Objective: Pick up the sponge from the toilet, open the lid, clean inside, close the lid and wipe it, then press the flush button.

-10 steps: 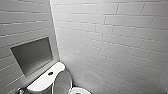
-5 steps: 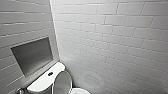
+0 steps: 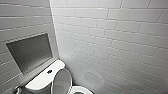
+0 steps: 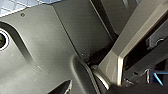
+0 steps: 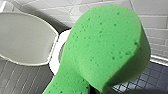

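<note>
Sponge (image 5: 105, 50) is off the toilet (image 3: 40, 79) and clamped at its lower end in the right gripper (image 5: 96, 90). The foam hides the fingers and only a dark bit peeks out below, where the sponge is bent by the pinch. In the right wrist view it hangs in front of the toilet, well away from the bowl rim (image 5: 55, 56). The head view catches just a green sliver at its bottom edge, right of the bowl.

Lid (image 3: 61, 81) is up, tilted back toward the tank. Flush button (image 3: 49, 71) sits mid tank top, well apart from the sponge.

Left gripper: can't tell its state. That wrist camera faces the robot's own dark plate (image 4: 50, 50).

Around: niche (image 3: 31, 52) in the wall above the tank, pale tiled walls (image 3: 112, 37), dark floor tiles (image 5: 155, 75).
</note>
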